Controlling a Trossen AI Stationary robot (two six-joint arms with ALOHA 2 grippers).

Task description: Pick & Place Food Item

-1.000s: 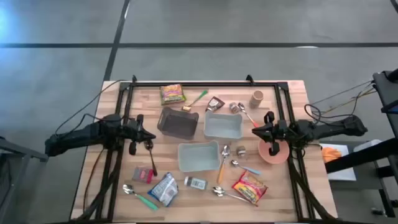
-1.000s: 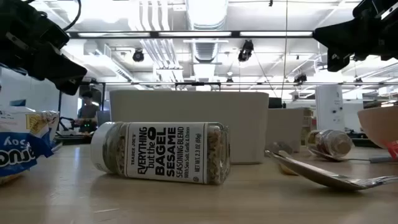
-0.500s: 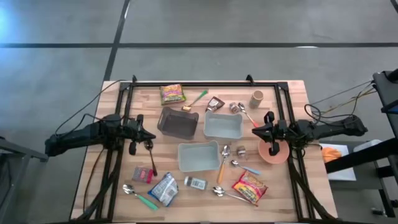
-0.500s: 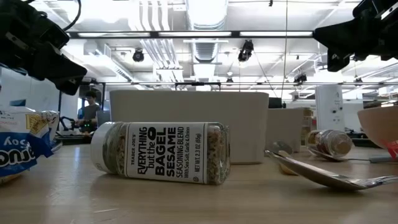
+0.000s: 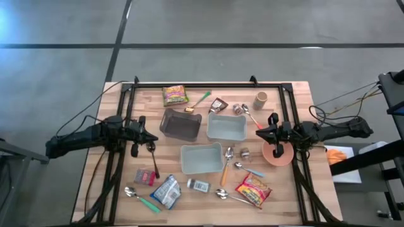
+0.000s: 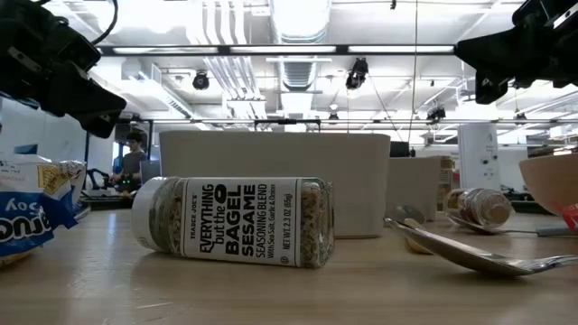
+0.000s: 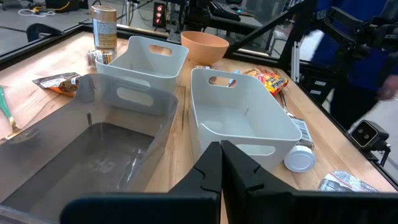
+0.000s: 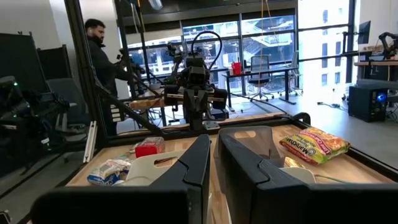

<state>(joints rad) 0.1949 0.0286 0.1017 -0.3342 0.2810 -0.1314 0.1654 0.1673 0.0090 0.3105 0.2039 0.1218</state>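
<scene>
At the bench's [image 5: 290, 189] left edge the left claw [image 5: 150, 137] hovered shut and empty; at the right edge the right claw [image 5: 260, 133] hovered, fingers nearly together, holding nothing. Ramen packets lay near the far edge [image 5: 175, 95] and the near right corner [image 5: 254, 190], beside three bins [image 5: 201, 158].

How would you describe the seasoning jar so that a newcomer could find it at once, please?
Start at the pale bin nearest the table's front edge. Just in front of it lies the seasoning jar, on its side. It is the only small clear jar there, between a blue-and-white packet and spoons.
</scene>
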